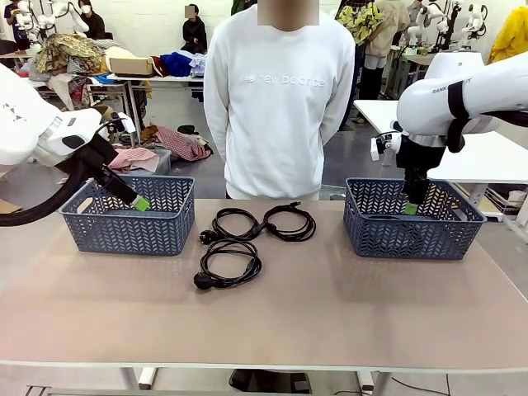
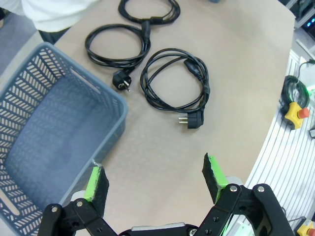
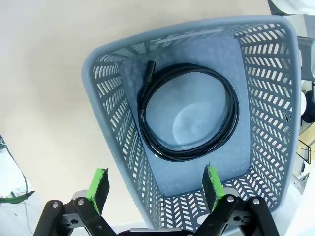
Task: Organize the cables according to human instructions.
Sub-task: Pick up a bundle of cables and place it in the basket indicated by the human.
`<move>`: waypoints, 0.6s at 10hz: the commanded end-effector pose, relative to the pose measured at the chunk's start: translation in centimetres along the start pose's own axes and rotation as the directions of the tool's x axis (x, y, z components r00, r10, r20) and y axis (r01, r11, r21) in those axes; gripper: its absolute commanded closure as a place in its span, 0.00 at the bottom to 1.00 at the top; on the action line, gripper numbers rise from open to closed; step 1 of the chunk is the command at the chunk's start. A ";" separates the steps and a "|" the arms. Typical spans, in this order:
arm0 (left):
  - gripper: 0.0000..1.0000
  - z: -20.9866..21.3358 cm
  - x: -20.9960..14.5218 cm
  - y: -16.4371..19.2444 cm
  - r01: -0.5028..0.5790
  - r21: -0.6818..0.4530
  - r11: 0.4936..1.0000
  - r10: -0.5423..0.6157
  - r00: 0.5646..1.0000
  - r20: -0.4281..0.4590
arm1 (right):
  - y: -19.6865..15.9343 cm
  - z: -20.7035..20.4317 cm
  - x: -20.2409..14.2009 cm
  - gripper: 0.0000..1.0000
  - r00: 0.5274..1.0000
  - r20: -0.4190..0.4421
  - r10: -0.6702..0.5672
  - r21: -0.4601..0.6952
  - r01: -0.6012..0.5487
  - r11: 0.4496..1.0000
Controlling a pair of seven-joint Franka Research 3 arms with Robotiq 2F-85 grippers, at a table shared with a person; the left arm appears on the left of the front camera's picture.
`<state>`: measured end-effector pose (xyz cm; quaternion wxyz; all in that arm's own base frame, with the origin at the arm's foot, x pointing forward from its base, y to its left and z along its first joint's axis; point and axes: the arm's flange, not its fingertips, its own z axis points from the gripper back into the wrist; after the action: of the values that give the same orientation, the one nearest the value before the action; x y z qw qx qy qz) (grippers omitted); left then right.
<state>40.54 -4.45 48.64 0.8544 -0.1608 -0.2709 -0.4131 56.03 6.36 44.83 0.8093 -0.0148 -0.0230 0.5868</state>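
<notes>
Three cables lie on the table ahead of the left gripper, its fingers apart; the nearest cable points its plug toward the left basket. This arm seems nearer. The right gripper, also spread, hangs over a fourth cable in its basket.

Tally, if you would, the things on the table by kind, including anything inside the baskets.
Coiled black cables: 4, three on the table, one in the right basket
Blue-grey baskets: 2
Total: 6
</notes>
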 end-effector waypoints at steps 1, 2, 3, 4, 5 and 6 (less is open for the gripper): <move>0.00 0.0 -0.2 0.3 0.015 -0.020 1.000 -0.014 1.000 0.019 | 0.0 0.0 0.0 0.00 1.000 0.000 0.000 0.000 0.000 1.000; 0.00 0.0 -0.2 0.3 0.015 -0.020 1.000 -0.014 1.000 0.019 | 0.6 0.4 0.2 0.00 0.999 0.041 -0.001 0.001 0.001 1.000; 0.00 0.0 -0.2 0.3 0.015 -0.020 1.000 -0.014 1.000 0.019 | 1.8 1.3 0.6 0.00 0.997 0.079 0.002 -0.019 0.000 1.000; 0.00 0.0 -0.2 0.3 0.015 -0.020 1.000 -0.014 1.000 0.019 | 3.2 2.1 0.9 0.00 0.993 0.116 0.010 -0.029 -0.006 1.000; 0.00 0.0 -0.2 0.3 0.015 -0.020 1.000 -0.014 1.000 0.019 | 4.8 2.8 1.2 0.00 0.989 0.148 0.008 -0.046 -0.002 0.999; 0.00 0.0 -0.2 0.3 0.015 -0.020 1.000 -0.014 1.000 0.019 | 6.6 3.5 1.2 0.00 0.984 0.179 0.009 -0.054 0.001 0.999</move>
<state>40.53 -4.44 48.65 0.8544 -0.1608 -0.2711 -0.4131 52.50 9.46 48.14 0.8064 0.0071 -0.0788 0.5861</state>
